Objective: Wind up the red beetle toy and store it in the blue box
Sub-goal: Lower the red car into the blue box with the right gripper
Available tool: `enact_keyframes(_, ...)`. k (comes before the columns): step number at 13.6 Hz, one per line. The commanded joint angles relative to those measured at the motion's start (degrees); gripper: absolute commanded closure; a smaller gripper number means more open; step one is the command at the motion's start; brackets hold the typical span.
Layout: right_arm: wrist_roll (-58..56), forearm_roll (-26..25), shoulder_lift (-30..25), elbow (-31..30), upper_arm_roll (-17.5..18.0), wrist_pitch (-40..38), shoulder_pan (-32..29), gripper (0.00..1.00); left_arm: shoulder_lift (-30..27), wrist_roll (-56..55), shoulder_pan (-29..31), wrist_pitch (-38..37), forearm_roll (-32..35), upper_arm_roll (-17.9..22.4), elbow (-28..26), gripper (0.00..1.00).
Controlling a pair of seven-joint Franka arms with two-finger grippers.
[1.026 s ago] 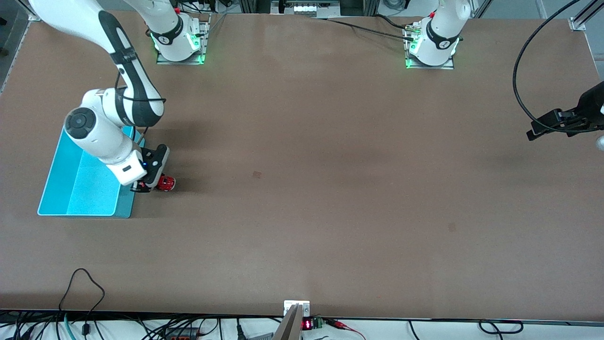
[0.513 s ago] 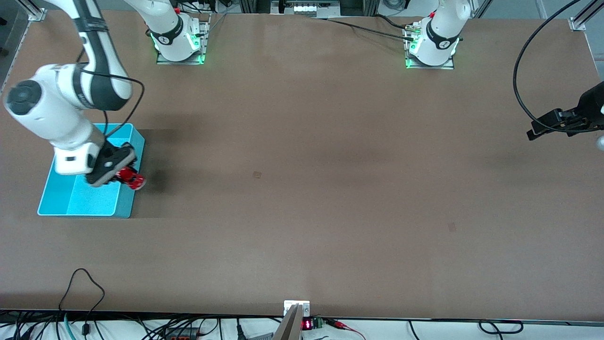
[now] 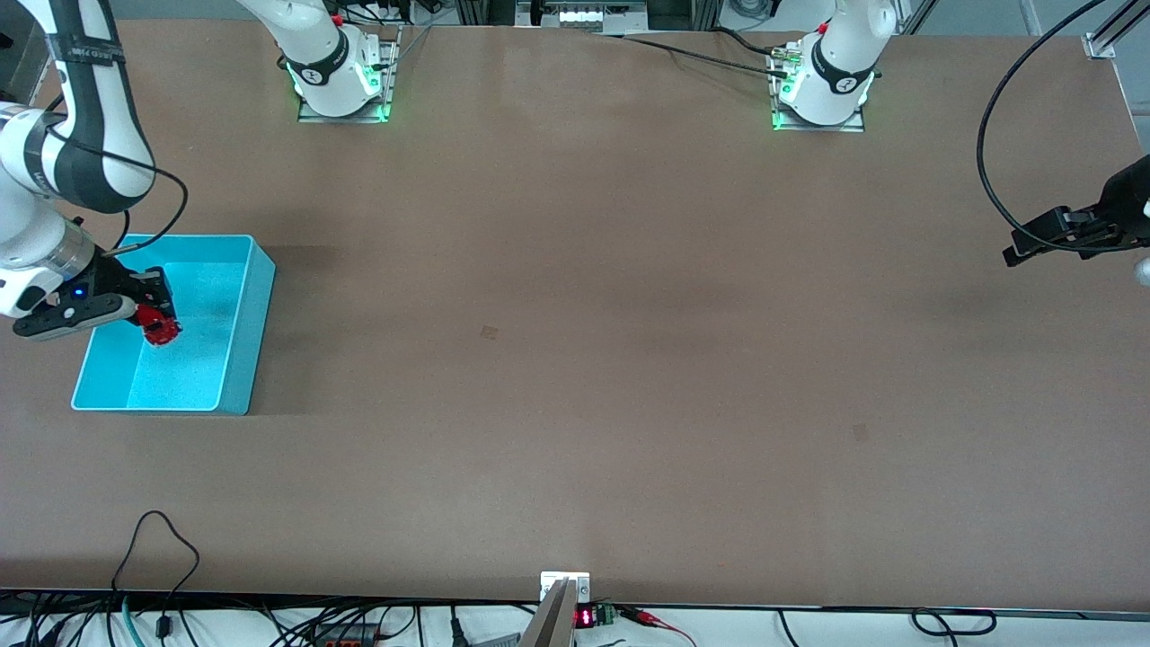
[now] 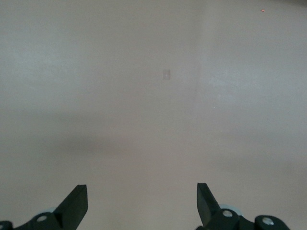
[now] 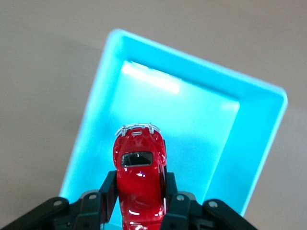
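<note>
Right gripper clamped on red beetle toy, hung over blue box for drop-in w/o rim contact; left gripper spread, empty, waiting.

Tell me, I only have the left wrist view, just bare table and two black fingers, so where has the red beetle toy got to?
Observer: The right gripper is shut on the red beetle toy, up in the air.
Operator: Over what?
Observer: Over the blue box, which sits at the right arm's end of the table; the right wrist view shows the box's floor under the car.
Operator: Anything in the box already?
Observer: Nothing shows on its speckled floor.
Operator: And my left gripper?
Observer: The left gripper is open and waits at the left arm's end of the table.
</note>
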Motion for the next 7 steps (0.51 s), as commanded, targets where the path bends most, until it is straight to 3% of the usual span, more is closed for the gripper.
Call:
enact_keyframes(1,7.18,0.04,3.31,-0.01,-2.20,0.11,0.18,1.00,-0.89,1.50,0.29,-0.79,-0.08,-0.25,-0.43,0.00)
enact_keyframes(7,14.33,0.30,6.04,-5.53,-2.47,5.01,-0.34,1.00,-0.89,1.50,-0.15,0.70,-0.08,-0.78,-0.34,0.00)
